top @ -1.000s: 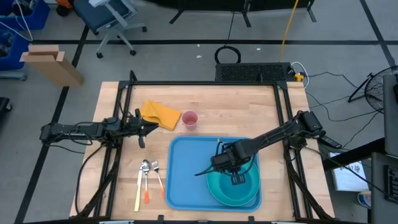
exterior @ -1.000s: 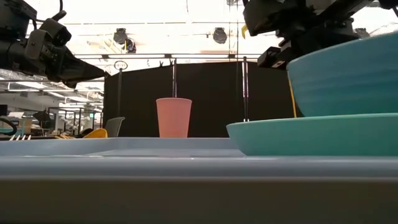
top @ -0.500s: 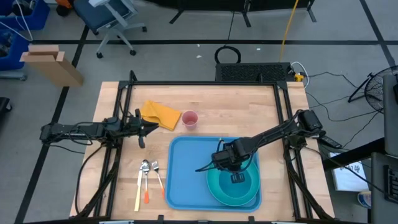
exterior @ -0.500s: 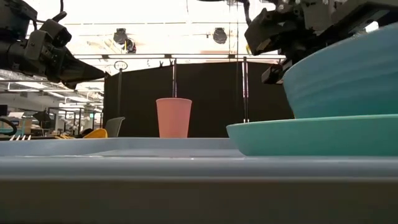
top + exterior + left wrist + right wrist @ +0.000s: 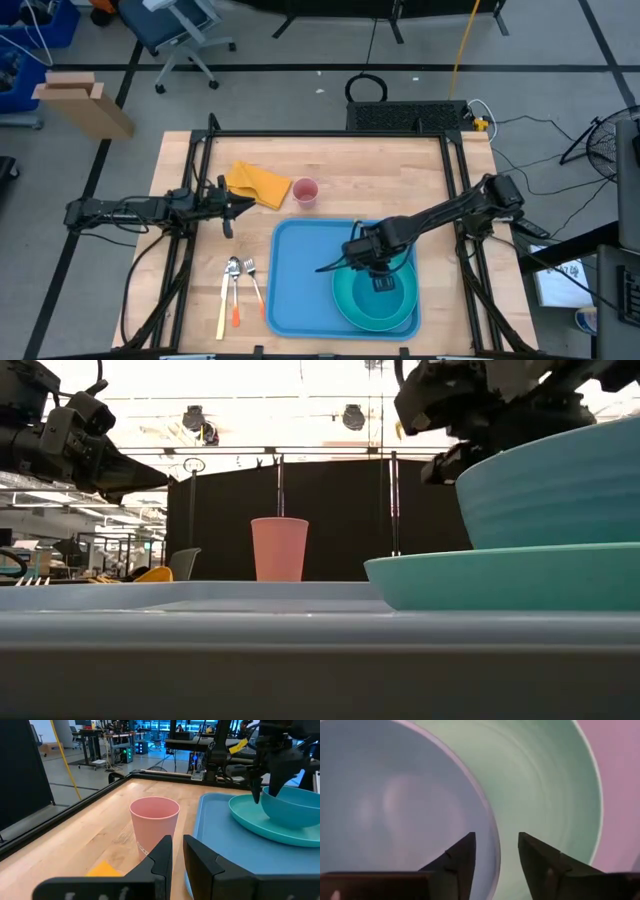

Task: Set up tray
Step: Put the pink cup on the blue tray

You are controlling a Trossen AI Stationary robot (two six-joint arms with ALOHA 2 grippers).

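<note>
The left gripper point(image 5: 177, 851) has its two dark fingers point(image 5: 161, 857) close together, with only a narrow gap between them. Just in front of them a pink cup point(image 5: 154, 824) stands upright on the wooden table point(image 5: 95, 827). Beside the cup lies the light-blue tray point(image 5: 220, 840), which carries a teal plate point(image 5: 265, 825). A teal bowl point(image 5: 292, 807) sits on the plate. The right gripper point(image 5: 267, 775) is at the bowl's rim. A yellow cloth point(image 5: 102, 869) shows near the fingers.
</note>
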